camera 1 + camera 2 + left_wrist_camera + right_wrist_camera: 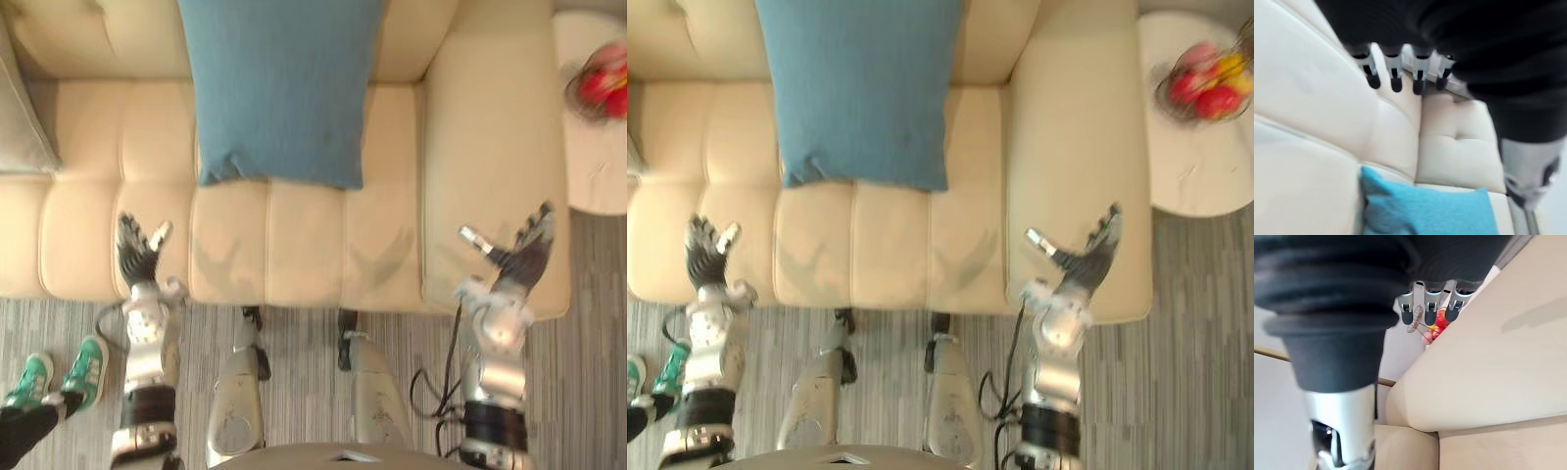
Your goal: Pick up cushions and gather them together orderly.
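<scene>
A blue cushion (279, 88) leans upright against the backrest of a cream sofa (304, 245), near its middle; the left wrist view shows that blue cushion (1425, 215) too. A grey cushion (20, 127) sits at the sofa's left edge, partly cut off. My left hand (137, 259) is open over the seat's front edge, below and left of the blue cushion, holding nothing. My right hand (519, 259) is open above the front of the right armrest (490, 147), with fingers (1432, 303) straight and empty.
A round white side table (593, 147) stands right of the sofa with a bowl of fruit (1205, 83) on it. A person's feet in green shoes (64, 377) stand on the striped floor at the lower left, close to my left arm.
</scene>
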You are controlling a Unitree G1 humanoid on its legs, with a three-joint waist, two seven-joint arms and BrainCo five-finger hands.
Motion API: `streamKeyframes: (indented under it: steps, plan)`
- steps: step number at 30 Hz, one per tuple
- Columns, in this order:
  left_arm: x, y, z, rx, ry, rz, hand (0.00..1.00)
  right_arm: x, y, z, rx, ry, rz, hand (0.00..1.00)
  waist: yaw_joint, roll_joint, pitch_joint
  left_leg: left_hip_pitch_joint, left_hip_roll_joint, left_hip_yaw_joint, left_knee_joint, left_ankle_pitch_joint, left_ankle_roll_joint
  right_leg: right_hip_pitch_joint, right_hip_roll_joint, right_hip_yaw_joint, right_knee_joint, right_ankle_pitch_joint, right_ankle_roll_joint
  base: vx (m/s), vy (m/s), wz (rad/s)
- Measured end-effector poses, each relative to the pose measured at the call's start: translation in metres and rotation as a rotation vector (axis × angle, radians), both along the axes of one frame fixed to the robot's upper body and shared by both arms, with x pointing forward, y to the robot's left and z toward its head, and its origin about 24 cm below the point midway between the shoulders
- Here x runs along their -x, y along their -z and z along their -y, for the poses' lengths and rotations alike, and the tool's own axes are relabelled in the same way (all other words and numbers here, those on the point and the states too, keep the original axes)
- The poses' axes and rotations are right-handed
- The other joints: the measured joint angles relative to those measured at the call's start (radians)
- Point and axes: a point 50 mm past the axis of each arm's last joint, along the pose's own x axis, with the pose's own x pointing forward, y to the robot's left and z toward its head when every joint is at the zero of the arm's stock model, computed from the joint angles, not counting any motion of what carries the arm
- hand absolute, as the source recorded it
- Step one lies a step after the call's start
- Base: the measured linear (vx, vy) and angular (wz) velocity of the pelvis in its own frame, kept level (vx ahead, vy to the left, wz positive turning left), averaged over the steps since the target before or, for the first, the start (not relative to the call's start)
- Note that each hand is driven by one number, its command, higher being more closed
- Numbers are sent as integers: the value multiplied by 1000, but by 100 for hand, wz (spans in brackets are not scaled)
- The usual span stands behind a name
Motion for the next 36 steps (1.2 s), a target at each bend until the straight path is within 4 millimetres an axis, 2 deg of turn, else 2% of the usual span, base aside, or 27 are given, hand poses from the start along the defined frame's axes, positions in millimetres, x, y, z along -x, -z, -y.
streamKeyframes:
  steps: [3, 4, 5, 6, 8, 11, 15, 19, 23, 24, 25, 26, 27, 28, 29, 30, 31, 32, 33, 34, 35, 36]
  plan:
    - [45, 65, 15, 101, 34, -286, 0, 31, 74, -13, -153, -32, -287, 0, 2, -4, -76, 89, 4, 21, 25, -54, -7, 119, 4, 8, -66, 1, 0, 119, -6, -19]
    - [51, 72, 18, 119, 39, -319, 0, 36, 83, -15, -172, -35, -323, 0, 3, -4, -84, 100, 5, 24, 28, -61, -9, 134, 6, 9, -76, 2, 2, 128, 10, -19]
    - [69, 95, 26, 167, 47, -427, 0, 48, 107, -21, -228, -44, -429, 0, 4, -4, -112, 130, 9, 38, 30, -69, -12, 172, 9, 12, -103, 8, 1, 77, 9, -15]
    - [75, 102, 29, 175, 54, -469, 0, 53, 115, -24, -245, -46, -467, 0, 3, -4, -122, 141, 11, 41, 29, -72, -12, 186, 12, 12, -113, 11, 2, 96, 9, -18]
    - [95, 124, 40, 200, 93, -611, 0, 72, 144, -31, -300, -54, -620, 0, 5, -4, -154, 183, 20, 52, 27, -85, -19, 242, 24, 19, -163, 32, 6, 92, 5, -19]
    - [110, 138, 50, 188, 147, -717, 0, 86, 163, -39, -338, -89, -735, 0, 12, -3, -175, 231, 27, 74, 11, -91, -24, 291, 36, 39, -213, 53, 6, 71, 5, -26]
    - [120, 145, 51, 144, 195, -796, 0, 98, 180, -46, -341, -117, -862, 0, 18, -8, -190, 301, 28, 133, -8, -101, -31, 337, 47, 101, -264, 88, 9, 50, 15, -42]
    - [120, 146, 50, 117, 215, -814, 0, 100, 184, -50, -358, -139, -881, 0, 18, -16, -189, 321, 26, 188, -2, -110, -31, 340, 50, 151, -290, 126, 12, 4, 18, -48]
    - [111, 142, 47, 92, 221, -791, 0, 94, 184, -56, -357, -168, -882, 0, 22, -38, -173, 283, 56, 217, 126, -190, -20, 306, 58, 153, -248, 162, -2, -82, -12, -37]
    - [107, 141, 47, 93, 219, -779, 0, 85, 183, -59, -354, -188, -871, 0, 30, -15, -158, 246, 105, 232, 165, -190, 3, 255, 65, 81, -108, 113, -33, -158, -58, -27]
    - [106, 140, 45, 87, 218, -777, 0, 86, 183, -61, -353, -196, -879, 0, 29, -19, -160, 237, 110, 228, 175, -190, 4, 216, 59, 52, 37, 45, -52, -160, -107, 3]
    - [105, 139, 44, 77, 222, -771, 0, 88, 185, -63, -352, -202, -890, 0, 27, -33, -158, 240, 107, 209, 192, -190, 4, 195, 39, 19, 214, -18, -46, -110, -135, 41]
    - [104, 136, 40, 63, 215, -760, 0, 93, 188, -65, -357, -207, -909, 0, 26, -65, -161, 236, 89, 186, 218, -191, 0, 198, 7, -2, 338, -42, -29, -98, -151, 40]
    - [103, 135, 36, 57, 207, -756, 0, 94, 189, -67, -364, -210, -915, 0, 26, -79, -163, 233, 82, 176, 230, -196, -8, 193, 12, -7, 339, -38, -21, -132, -104, 20]
    - [107, 137, 39, 71, 207, -769, 0, 91, 188, -66, -358, -211, -908, 0, 37, -58, -172, 205, 83, 141, 224, -201, -7, 204, 44, -10, 261, -33, -4, -120, -34, -23]
    - [113, 140, 44, 90, 206, -783, 0, 85, 185, -61, -336, -211, -893, 0, 56, -25, -182, 184, 103, 120, 202, -184, 4, 231, 64, 8, 253, -70, 9, -207, -84, -26]
    - [111, 138, 44, 101, 191, -765, 0, 81, 184, -64, -338, -224, -886, 0, 59, -47, -173, 161, 93, 126, 216, -148, 8, 246, 44, 22, 352, -151, 8, -192, -178, -9]
    - [107, 135, 41, 96, 179, -746, 0, 81, 185, -68, -345, -231, -889, 0, 62, -67, -174, 122, 80, 119, 233, -133, 7, 293, 41, 30, 258, -220, -10, -192, -231, 3]
    - [102, 134, 41, 92, 182, -733, 0, 75, 183, -69, -342, -238, -878, 0, 76, -76, -173, 93, 88, 119, 244, -122, 4, 313, 52, 25, 163, -252, -21, -169, -219, -2]
    - [100, 135, 44, 108, 185, -736, 0, 64, 178, -68, -321, -252, -854, 0, 77, -22, -147, 63, 125, 93, 246, -96, -7, 327, 97, 0, 93, -221, -57, -289, -184, -8]
    - [100, 135, 49, 123, 189, -733, 0, 63, 177, -64, -304, -250, -850, 0, 66, 7, -128, 64, 143, 79, 226, -82, -14, 334, 120, -13, 77, -207, -69, -315, -153, 10]
    - [99, 135, 52, 117, 201, -733, 0, 64, 177, -62, -297, -244, -857, 0, 62, 16, -128, 67, 145, 74, 203, -68, -24, 320, 124, -27, 95, -207, -70, -321, -123, 24]
